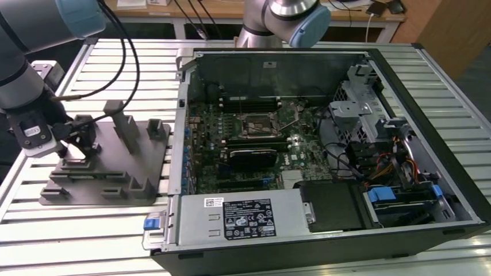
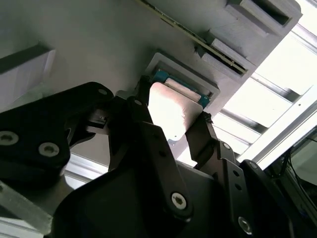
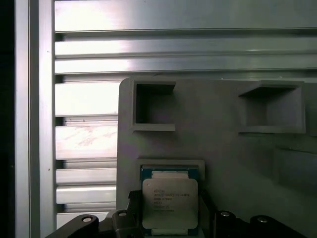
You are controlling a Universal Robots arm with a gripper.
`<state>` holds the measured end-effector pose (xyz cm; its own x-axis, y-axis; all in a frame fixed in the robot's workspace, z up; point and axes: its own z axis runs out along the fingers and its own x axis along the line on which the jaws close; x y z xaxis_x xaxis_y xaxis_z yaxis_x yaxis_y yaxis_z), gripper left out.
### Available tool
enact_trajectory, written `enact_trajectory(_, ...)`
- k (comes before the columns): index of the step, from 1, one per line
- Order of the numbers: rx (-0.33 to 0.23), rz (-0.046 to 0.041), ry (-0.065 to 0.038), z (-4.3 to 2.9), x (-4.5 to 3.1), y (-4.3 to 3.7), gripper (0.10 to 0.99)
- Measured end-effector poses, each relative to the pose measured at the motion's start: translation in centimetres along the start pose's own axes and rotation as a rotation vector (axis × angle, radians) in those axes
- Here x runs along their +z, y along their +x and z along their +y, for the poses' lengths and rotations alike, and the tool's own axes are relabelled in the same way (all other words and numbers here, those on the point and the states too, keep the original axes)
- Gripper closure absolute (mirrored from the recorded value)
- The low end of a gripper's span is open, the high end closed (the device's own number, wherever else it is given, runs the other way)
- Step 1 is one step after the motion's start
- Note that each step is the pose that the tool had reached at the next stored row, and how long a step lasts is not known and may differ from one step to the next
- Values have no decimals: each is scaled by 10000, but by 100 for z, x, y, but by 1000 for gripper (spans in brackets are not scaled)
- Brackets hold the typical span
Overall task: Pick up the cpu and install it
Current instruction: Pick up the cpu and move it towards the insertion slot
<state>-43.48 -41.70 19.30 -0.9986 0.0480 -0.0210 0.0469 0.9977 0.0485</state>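
Observation:
The cpu (image 3: 170,204), a flat square chip with a shiny silver top and green rim, lies at its shallow pocket in the grey fixture block (image 1: 115,172). My gripper (image 1: 73,144) is low over that block, at the exterior view's left. In both wrist views the black fingers (image 2: 141,119) stand against two opposite edges of the cpu (image 2: 173,111), so my gripper (image 2: 171,106) is shut on it. I cannot tell whether the chip is still seated or just lifted. The black socket frame (image 1: 259,125) with its metal lever sits on the motherboard inside the open computer case.
The open computer case (image 1: 429,86) lies on the slatted metal table (image 1: 92,241), to the exterior view's right of the fixture. Upright posts (image 1: 117,123) and recesses (image 3: 153,104) stand on the fixture near my gripper. A second arm's base (image 1: 288,17) stands behind the case.

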Motion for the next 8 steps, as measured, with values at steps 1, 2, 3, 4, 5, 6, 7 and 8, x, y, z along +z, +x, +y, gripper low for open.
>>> enact_trajectory(1,0,1,1,0,-11,0,545)
enact_trajectory(2,0,0,0,1,-22,0,545)
enact_trajectory(3,0,0,0,2,-34,0,545)
enact_trajectory(4,0,1,0,2,-49,-1,545)
enact_trajectory(5,0,0,0,3,-62,-1,545)
enact_trajectory(6,0,-1,0,4,-78,-1,545)
enact_trajectory(7,0,0,0,4,-93,-2,545)
enact_trajectory(8,1,0,0,5,-109,-2,545)
